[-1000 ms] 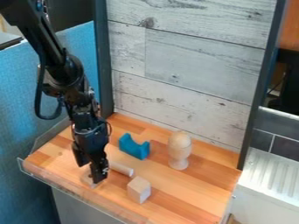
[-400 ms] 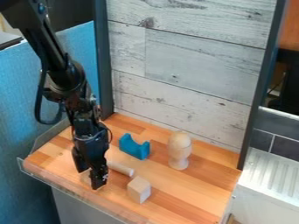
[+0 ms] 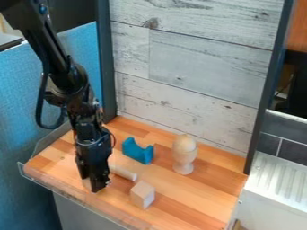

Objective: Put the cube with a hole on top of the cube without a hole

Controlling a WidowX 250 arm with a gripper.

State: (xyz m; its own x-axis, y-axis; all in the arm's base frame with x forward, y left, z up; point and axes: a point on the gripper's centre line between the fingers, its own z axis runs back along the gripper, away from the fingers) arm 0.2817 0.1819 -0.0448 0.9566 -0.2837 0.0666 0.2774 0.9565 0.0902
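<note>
The gripper (image 3: 94,183) hangs low at the front left of the wooden surface, pointing down. A small light wooden block (image 3: 87,183) is mostly hidden behind and beside its tip, and whether it has a hole cannot be seen. To the right, apart from the gripper, a pale wooden cube (image 3: 142,195) rests on the surface; no hole is visible on its showing faces.
A light wooden cylinder (image 3: 123,173) lies between the gripper and the pale cube. Behind it stands a blue curved block (image 3: 138,151), with a wooden egg-cup shape (image 3: 184,155) to its right. A clear rim (image 3: 72,197) runs along the front edge.
The gripper first came slightly toward the front edge, then its fingers closed in. The wooden cube on the right, the cylinder, the blue block and the egg-cup shape have stayed put.
</note>
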